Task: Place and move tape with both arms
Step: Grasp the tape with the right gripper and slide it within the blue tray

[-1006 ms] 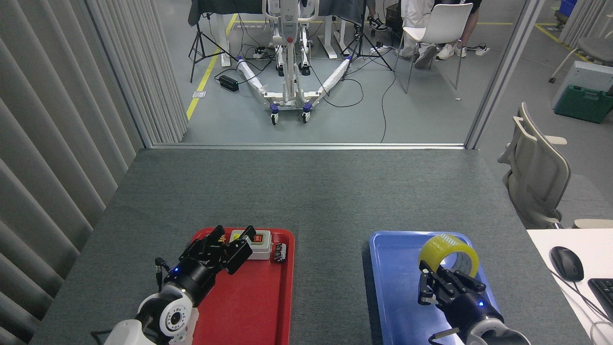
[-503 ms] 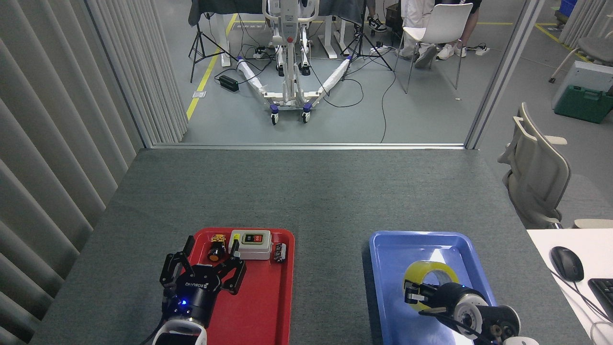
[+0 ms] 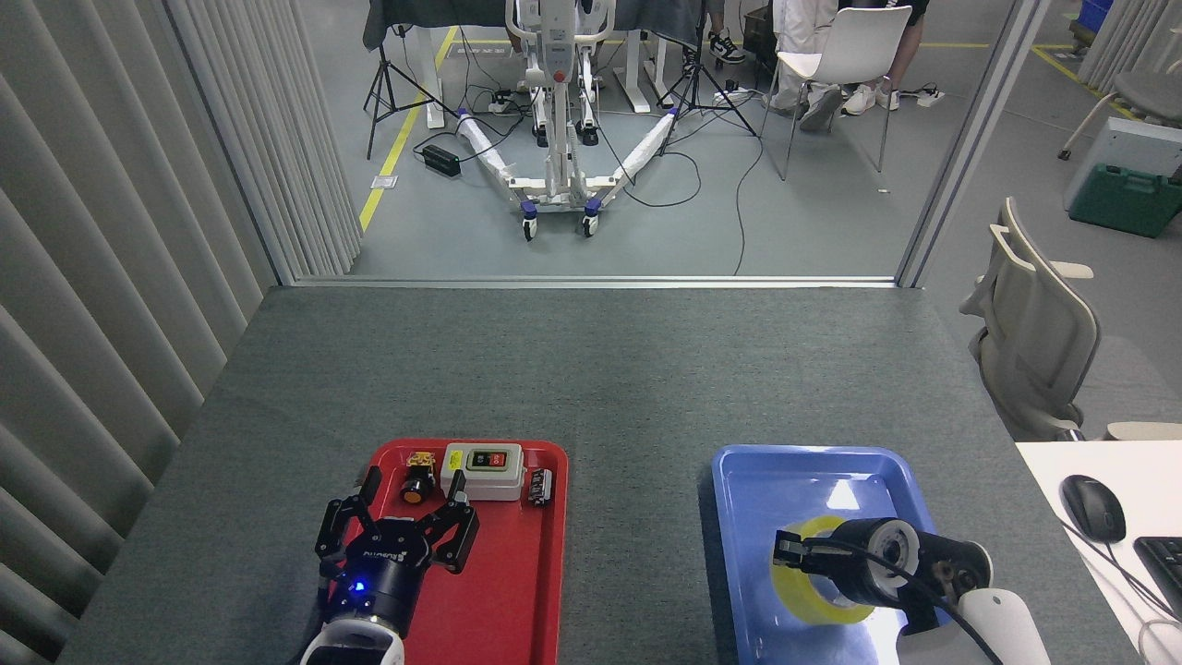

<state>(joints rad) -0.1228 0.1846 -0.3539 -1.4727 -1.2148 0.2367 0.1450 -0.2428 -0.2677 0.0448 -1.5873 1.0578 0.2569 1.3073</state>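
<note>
In the blue tray point(image 3: 739, 517), the right end effector point(image 3: 792, 550) hides the tape point(image 3: 802, 591); grip unclear.

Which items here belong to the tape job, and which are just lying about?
Job:
- tape, in the blue tray
- right pincer, over the tape
- left pincer, open over the red tray

Lying about:
- switch box
- small orange-tipped part
- small black part
- mouse
- chair
</note>
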